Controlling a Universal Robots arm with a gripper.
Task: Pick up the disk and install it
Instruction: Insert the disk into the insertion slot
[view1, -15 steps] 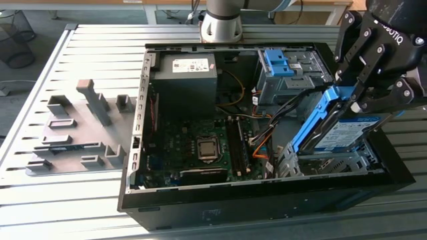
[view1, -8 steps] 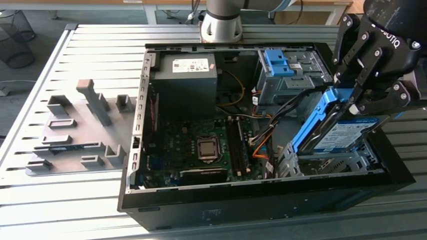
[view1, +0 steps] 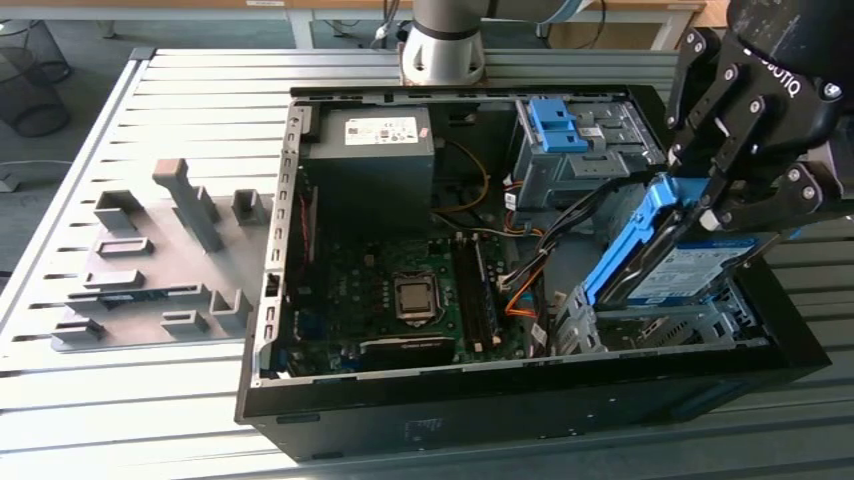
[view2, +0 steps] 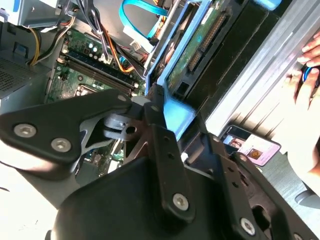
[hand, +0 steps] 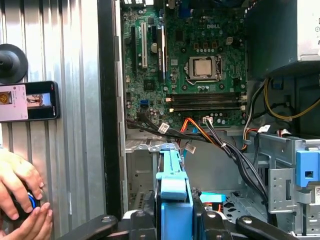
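1. Firmly closed on the disk (view1: 681, 268), the hand (view1: 718, 205) grips it by its blue rails, tilted.
2. The disk's lower end sits at the mouth of the metal cage (view1: 654, 325), inside the open computer case (view1: 400, 420).
3. I'd square the rails to the cage guides first, since a tilted entry likely jams.
4. Keep clear of the nearby cables (view1: 534, 285).

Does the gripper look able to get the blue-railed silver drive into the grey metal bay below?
Probably yes: the gripper, shut on the blue-railed silver drive, holds it tilted above the open grey metal bay; black and orange cables run beside it.
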